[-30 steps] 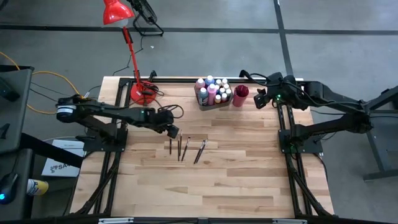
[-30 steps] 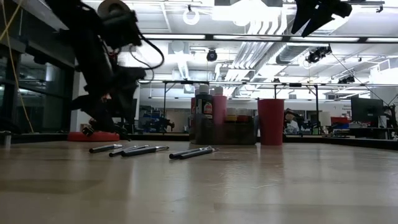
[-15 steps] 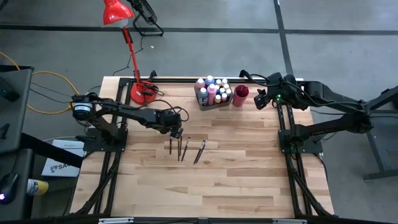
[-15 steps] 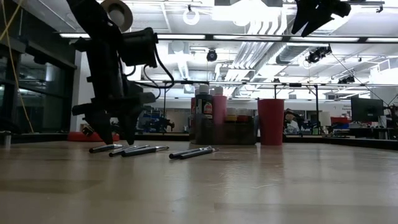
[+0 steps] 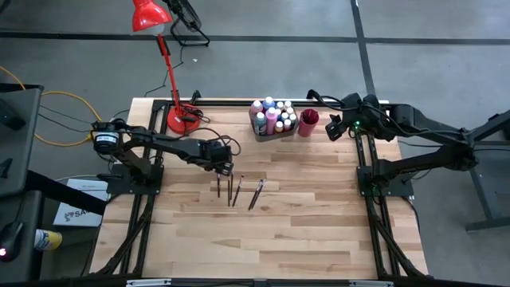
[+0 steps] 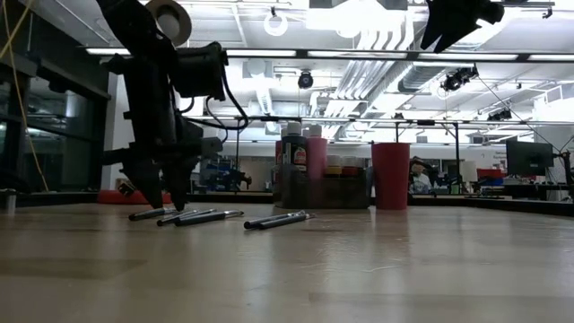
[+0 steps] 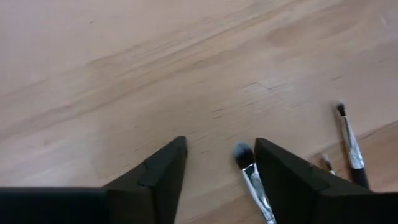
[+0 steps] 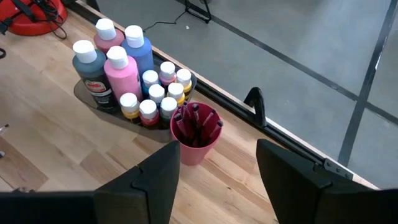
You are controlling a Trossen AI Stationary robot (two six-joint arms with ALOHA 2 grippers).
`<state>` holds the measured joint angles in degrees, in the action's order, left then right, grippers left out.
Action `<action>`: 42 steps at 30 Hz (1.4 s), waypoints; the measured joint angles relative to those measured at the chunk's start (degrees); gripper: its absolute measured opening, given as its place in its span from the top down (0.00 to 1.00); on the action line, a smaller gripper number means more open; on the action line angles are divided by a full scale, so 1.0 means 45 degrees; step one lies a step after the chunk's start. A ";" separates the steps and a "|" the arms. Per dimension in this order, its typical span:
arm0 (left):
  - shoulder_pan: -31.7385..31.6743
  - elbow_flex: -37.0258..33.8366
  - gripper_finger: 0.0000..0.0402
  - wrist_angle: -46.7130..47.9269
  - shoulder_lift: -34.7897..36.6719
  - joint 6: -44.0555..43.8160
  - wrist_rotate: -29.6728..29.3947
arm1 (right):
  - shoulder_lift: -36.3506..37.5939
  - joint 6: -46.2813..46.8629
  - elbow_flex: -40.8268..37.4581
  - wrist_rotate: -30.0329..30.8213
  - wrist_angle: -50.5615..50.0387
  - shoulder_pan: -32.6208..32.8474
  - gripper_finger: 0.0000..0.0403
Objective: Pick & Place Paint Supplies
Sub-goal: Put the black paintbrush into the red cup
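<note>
The leftmost brush (image 5: 219, 186) lies flat on the worktop (image 5: 303, 231), its bristle end (image 7: 241, 152) between the spread jaws of the left gripper (image 5: 225, 168). To grip well, I would lower until the tips almost touch wood, centre on the ferrule, then close. Right gripper (image 5: 333, 127) waits by the cup (image 5: 308, 122), jaws spread, holding nothing.

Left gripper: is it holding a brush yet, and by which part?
Nothing is held. The left gripper stands open over a paintbrush lying flat on the table, bristle end between its fingers.
</note>
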<state>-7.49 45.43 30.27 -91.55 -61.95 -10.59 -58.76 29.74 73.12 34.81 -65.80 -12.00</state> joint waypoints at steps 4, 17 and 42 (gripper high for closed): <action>-0.0007 -0.0017 0.66 0.0111 -0.0005 0.0049 0.0214 | 0.0000 -0.0011 0.0000 0.0005 0.0000 0.0002 0.49; -0.0098 -0.0012 0.86 0.0569 0.0377 0.0761 0.0870 | 0.0000 -0.0026 0.0000 0.0340 -0.0078 -0.0003 0.49; 0.0011 -0.0049 0.42 0.3873 0.2935 0.7910 0.4736 | -0.0005 -0.0021 0.0000 0.0330 -0.0677 -0.0003 0.49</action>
<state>-7.44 45.21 47.70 -78.34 -26.36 10.72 -58.78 29.65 73.12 36.29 -68.85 -12.01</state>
